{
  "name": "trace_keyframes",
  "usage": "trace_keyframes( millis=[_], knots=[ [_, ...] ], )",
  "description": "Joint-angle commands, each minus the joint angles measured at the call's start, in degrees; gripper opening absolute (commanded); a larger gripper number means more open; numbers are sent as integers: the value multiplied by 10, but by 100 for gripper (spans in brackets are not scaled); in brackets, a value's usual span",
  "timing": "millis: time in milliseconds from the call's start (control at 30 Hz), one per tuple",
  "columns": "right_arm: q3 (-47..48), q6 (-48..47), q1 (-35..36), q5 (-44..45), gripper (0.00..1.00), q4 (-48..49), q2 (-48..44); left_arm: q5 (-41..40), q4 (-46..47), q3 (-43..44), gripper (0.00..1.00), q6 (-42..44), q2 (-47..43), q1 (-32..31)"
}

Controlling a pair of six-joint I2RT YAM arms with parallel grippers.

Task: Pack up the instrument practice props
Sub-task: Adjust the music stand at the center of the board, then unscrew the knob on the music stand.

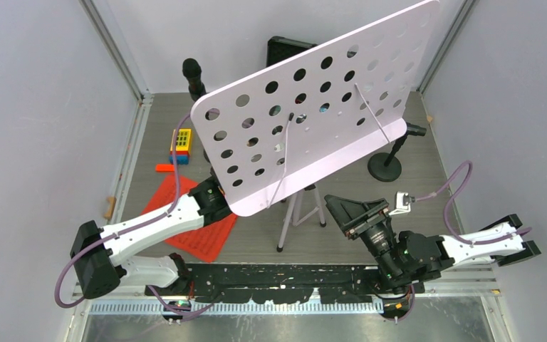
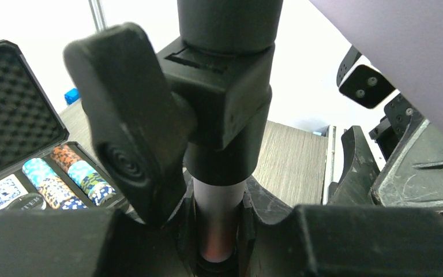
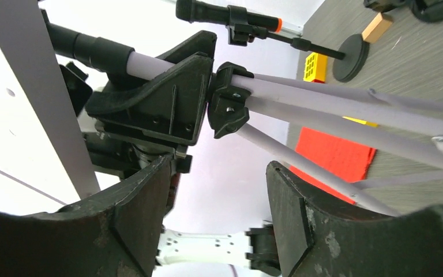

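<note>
music rack [image 1: 313,107]: centre | folded red cloth: left of it | microphone [image 1: 384,168]: right of it | case [image 1: 285,48]: behind it

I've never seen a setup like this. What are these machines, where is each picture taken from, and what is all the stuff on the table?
These are two robot arms bolted to the near edge of a table, each ending in a two-finger gripper. The wide picture looks down from above and behind them. The other two come from small cameras on the wrists.

On the table stand a white hole-punched music rack on silver tripod legs, a folded red cloth, a black microphone at the back, a second microphone at the right, toy blocks and an open case of poker chips.

The left gripper is clamped on the rack's pole, just below its black knob clamp. The right gripper is open and holds nothing, near the hub where the tripod legs meet.
</note>
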Motion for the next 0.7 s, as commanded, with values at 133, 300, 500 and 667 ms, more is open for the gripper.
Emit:
trace_keyframes(
  millis=[133, 300, 500, 667],
  knots=[
    [-18, 225, 2, 108, 63, 86, 65, -20, -10, 14, 0, -24, -4, 0],
    [-15, 243, -5, 132, 60, 114, 103, -14, -14, 12, 0, -26, -3, -2],
    [-16, 268, -51, 99, 59, 135, 137, -13, -24, 6, 0, -28, -3, -4],
    [-27, 300, -90, 74, 56, 150, 151, -13, -23, -7, 0, -32, -10, -5]
  ],
)
